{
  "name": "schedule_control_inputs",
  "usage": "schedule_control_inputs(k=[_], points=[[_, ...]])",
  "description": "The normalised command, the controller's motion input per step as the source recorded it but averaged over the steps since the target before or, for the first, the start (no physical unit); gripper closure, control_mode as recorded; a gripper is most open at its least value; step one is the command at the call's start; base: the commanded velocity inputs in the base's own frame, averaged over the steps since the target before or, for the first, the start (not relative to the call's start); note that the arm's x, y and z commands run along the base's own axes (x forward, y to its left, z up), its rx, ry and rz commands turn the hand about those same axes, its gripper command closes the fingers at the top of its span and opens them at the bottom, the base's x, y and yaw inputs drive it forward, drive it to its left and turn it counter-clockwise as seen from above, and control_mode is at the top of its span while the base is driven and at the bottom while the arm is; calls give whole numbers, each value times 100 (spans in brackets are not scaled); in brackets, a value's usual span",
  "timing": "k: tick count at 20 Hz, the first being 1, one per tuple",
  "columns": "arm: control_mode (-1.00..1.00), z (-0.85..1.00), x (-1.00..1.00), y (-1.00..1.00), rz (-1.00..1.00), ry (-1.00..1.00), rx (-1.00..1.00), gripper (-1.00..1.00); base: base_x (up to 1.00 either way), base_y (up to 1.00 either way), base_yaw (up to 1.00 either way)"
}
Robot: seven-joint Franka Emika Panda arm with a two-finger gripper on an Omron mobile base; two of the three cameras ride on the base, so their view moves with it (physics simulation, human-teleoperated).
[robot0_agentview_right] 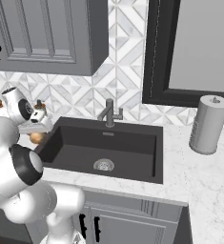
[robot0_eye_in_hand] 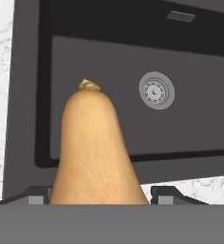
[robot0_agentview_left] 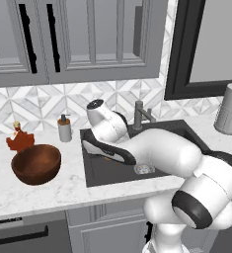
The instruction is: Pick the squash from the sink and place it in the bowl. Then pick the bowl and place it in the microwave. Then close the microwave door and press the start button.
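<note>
Gripping the squash (robot0_eye_in_hand: 95,152) by its bulb end, our gripper (robot0_eye_in_hand: 100,198) is holding it between the two finger tips, with the pale neck and dried stem pointing away toward twelve o'clock in the hand view. We are judging it light, stiff and smooth-skinned, so a squeeze across the widest part is suiting it and a slip along the taper is the main worry. Below it the sink (robot0_eye_in_hand: 189,138) is lying dark, its drain (robot0_eye_in_hand: 156,90) at about two o'clock. In the left base view the bowl (robot0_agentview_left: 36,163) is waiting at nine o'clock on the counter (robot0_agentview_left: 63,190), well apart. Beyond, a soap dispenser (robot0_agentview_left: 64,128) and a maple-leaf-shaped bottle (robot0_agentview_left: 19,139) are crowding its far side; the faucet (robot0_agentview_left: 139,116) is rising behind.
</note>
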Motion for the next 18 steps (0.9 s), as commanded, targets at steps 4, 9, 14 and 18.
schedule_control_inputs(k=[4, 9, 14, 18], points=[[-100, 24, -16, 97, 0, 0, 1, 100, 0, 0, 0], [-100, 23, 0, 100, 0, 0, 1, 100, 0, 0, 0], [-100, 5, 1, 100, -1, 0, 0, 100, 0, 0, 0], [-100, 1, 21, 84, -6, 0, 0, 100, 0, 0, 0]])
